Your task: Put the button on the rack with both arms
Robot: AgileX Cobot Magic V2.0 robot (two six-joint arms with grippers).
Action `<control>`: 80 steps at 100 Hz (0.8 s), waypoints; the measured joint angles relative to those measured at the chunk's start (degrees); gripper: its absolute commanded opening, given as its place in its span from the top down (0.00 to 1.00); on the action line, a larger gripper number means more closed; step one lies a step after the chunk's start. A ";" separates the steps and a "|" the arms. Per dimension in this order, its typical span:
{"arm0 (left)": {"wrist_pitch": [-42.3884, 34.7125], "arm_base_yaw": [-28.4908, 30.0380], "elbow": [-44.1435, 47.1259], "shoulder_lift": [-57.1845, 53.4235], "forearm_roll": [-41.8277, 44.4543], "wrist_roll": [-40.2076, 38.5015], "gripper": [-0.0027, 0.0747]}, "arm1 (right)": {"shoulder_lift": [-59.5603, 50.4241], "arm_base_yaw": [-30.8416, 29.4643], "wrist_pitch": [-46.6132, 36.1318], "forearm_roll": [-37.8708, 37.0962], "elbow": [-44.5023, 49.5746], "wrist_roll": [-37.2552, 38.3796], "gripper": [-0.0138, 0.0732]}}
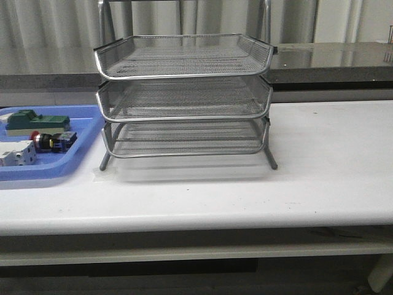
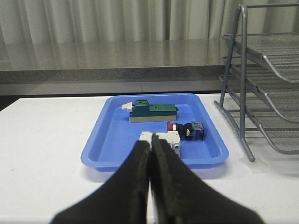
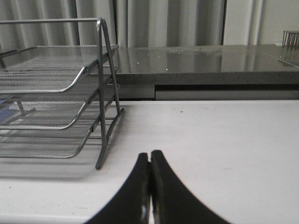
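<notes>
Where the blue tray fills the front view's left edge, the button lies inside between a green block and white block, left of the rack; left gripper and right gripper fingers pressed together, empty.

white table, rack, blue tray

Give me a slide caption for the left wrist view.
Shut left gripper faces the button in the blue tray.
</notes>
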 measured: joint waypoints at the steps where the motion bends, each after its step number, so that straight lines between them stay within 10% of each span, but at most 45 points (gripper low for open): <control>1: 0.00 0.00 0.00 0.00 0.00 0.00 0.96 | 0.00 0.00 0.00 0.28 -0.01 0.00 0.91; 40: 0.00 0.00 0.00 0.00 -0.10 0.00 0.96 | 1.74 0.00 17.24 7.28 -15.26 0.00 0.91; 80: 0.00 0.00 0.00 0.00 -0.10 0.00 0.96 | 27.97 0.00 33.64 12.33 -33.81 0.00 0.91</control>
